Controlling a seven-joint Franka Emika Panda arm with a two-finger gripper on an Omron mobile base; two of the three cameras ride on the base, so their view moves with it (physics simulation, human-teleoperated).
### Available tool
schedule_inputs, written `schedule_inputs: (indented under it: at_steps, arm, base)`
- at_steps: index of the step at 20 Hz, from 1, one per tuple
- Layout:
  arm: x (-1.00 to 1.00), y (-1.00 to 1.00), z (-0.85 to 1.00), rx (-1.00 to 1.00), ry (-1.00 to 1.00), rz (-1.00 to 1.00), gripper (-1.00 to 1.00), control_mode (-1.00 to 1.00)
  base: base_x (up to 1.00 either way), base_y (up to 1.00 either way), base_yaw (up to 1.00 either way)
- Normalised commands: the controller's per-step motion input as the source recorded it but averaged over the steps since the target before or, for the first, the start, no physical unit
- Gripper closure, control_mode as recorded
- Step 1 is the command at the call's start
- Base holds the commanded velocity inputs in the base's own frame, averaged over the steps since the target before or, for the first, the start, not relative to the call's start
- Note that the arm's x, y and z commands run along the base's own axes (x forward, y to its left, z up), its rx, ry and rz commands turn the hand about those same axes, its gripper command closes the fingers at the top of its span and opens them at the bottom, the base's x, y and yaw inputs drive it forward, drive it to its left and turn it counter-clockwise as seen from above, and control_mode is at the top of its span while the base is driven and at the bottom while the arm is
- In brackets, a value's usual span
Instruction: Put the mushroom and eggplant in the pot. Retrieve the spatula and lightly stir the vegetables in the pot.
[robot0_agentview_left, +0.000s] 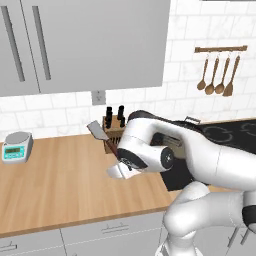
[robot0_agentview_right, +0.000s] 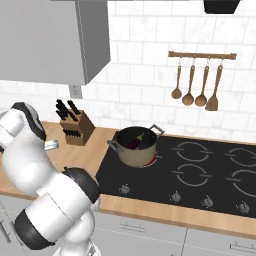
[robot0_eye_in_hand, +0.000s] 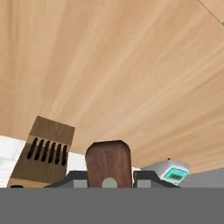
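Hand view: gripper (robot0_eye_in_hand: 109, 177) clamps spatula (robot0_eye_in_hand: 108, 164) handle, blade cut off.

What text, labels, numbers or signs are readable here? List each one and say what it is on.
No readable text anywhere.
Kitchen scale: its teal display shows dark marks, too small and blurred to read.
Stove knobs: any markings are too small to tell.
Knife block, pot and spatula: no lettering visible.
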Motion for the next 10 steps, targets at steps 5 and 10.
schedule_inputs:
  at_steps: [5,10]
  arm:
    - [-0.04,-0.35,1.0,-0.39,-0.02,0.0,1.0,-1.0]
    - [-0.2,-0.27,1.0,-0.52,-0.09,0.0,1.0,-1.0]
  base:
    - [0.0,0.0,0.0]
    - [0.0,0.0,0.0]
